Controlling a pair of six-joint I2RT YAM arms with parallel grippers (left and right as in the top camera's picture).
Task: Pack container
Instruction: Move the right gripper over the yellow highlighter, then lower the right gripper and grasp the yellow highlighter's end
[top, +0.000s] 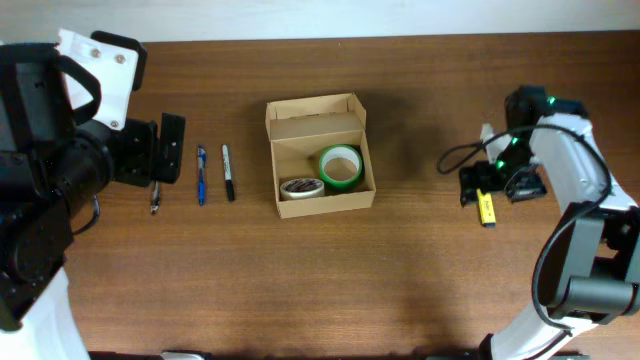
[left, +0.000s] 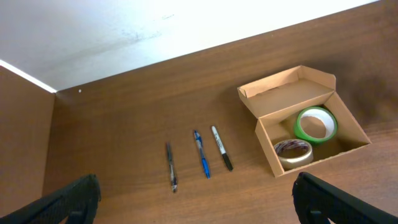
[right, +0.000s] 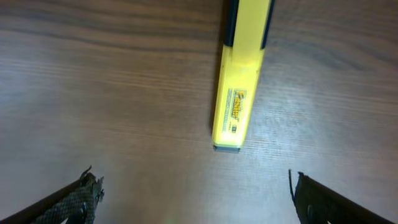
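Right wrist cam: yellow highlighter (right: 241, 74) runs off the top edge, and the label print is too blurred for me to read. Right fingers (right: 71, 204) and left fingers (left: 65, 200) show only as tips at the bottom corners. Overhead: leftmost pen (top: 155, 203) has its upper end hidden under the left fingers.

I record a dark brown wood-grain surface (top: 420, 290) that fills nearly all of the overhead view, its grain running left to right. Beyond its far edge lies a plain white backdrop (left: 155, 31), faintly marked; wall or floor, I cannot tell. Lighting is even and diffuse, leaving a soft pale sheen (right: 143, 180) on the grain under my right wrist.
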